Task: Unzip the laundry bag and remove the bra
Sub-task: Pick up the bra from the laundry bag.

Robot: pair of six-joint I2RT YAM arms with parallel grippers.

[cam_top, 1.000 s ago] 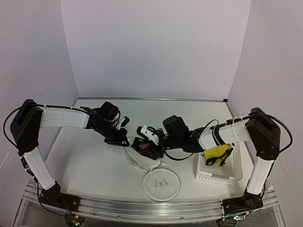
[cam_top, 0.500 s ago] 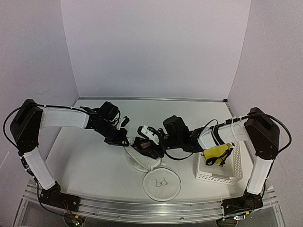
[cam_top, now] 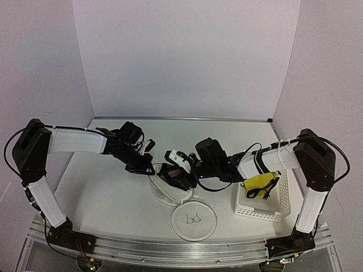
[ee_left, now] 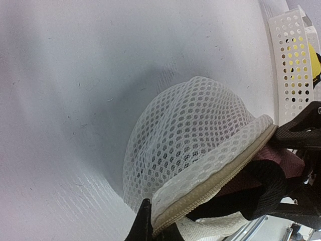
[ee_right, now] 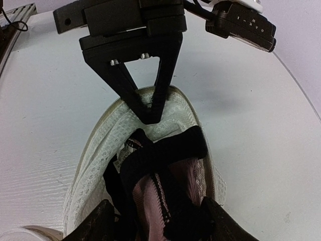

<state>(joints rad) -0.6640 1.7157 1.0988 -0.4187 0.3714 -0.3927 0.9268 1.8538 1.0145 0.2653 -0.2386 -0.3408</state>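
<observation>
Left gripper: fingers squeezed fully together on the zip-edged rim of the laundry bag, with that edge raised off the table. Right gripper: fingers roughly half apart, open around the bra, black and dusty pink, bunched between the pads and rising out of the bag's open mouth.

Bag in the middle of the table between the two wrists, unzipped and gaping. One mesh half domed beside the left fingers. Round face lying flat nearer the arm bases (a small black bra outline drawn on it, the only clear marking).

Lettering on a black-and-white module above the left fingers in the right wrist view: upside down and too blurred to read.

Off to the right, a white perforated basket with something yellow and black inside, shape unclear.

Lower part of the bra hidden inside the mesh. Right fingers visible only as two dark stubs at the lower edge of their own view, and the left ones likewise cut off in theirs.
</observation>
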